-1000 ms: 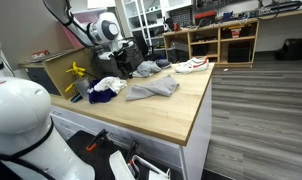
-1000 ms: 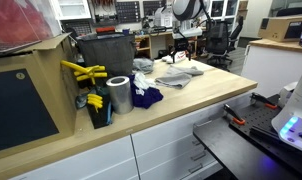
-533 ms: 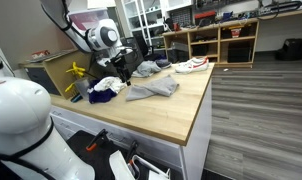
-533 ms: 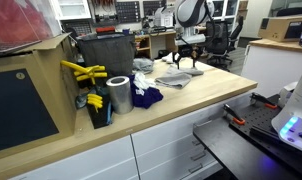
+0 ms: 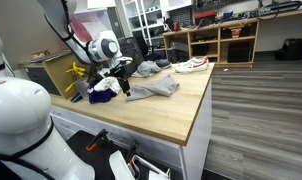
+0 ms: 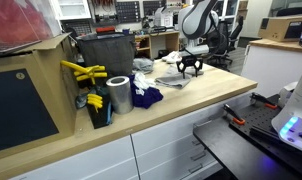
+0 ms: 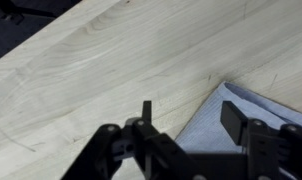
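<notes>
At the left of the table point(image 5: 179, 118) a blue cloth point(image 5: 103, 93) lies bunched up. Just right of it the gripper point(image 5: 122, 86) hangs low over the wood, pointing down at the left edge of the grey cloth point(image 5: 156, 89). In the wrist view its jaws stand spread and hold nothing; a corner of the grey cloth lies under them, reaching away to the right, with bare wood to the left. Whether the tips touch the fabric I cannot tell. Further right, near the far edge, lies a white cloth point(image 5: 192, 65), well apart from the gripper.
</notes>
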Available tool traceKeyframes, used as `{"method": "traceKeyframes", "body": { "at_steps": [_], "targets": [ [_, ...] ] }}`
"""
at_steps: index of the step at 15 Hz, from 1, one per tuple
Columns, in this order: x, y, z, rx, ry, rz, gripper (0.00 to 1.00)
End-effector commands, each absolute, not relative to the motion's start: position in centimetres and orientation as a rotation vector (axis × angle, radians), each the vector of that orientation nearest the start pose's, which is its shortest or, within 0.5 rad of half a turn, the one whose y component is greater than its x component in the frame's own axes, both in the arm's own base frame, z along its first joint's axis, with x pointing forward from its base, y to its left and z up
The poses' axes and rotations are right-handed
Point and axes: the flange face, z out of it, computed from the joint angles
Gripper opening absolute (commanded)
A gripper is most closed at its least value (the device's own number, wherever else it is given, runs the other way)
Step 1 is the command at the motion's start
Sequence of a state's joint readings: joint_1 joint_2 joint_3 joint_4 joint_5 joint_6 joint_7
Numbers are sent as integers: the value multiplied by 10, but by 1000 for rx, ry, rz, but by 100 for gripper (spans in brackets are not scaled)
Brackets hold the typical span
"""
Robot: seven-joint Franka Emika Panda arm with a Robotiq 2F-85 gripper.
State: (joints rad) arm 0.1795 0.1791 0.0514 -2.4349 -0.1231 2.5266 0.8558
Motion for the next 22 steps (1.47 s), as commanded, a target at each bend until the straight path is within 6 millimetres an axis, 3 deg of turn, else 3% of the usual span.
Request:
{"method": "traceKeyframes", "body": {
  "at_steps": [1, 8, 14, 15, 17, 22],
  "targets": [
    [470, 113, 216, -3134, 834, 6, 99],
    [485, 116, 194, -3136, 806, -47, 100],
    [499, 129, 169, -3128, 782, -62, 99],
    [501, 132, 165, -3132, 763, -68, 74],
    [505, 138, 158, -3135, 742, -74, 70],
    [498, 141, 160, -3107, 747, -71, 31]
  ]
}}
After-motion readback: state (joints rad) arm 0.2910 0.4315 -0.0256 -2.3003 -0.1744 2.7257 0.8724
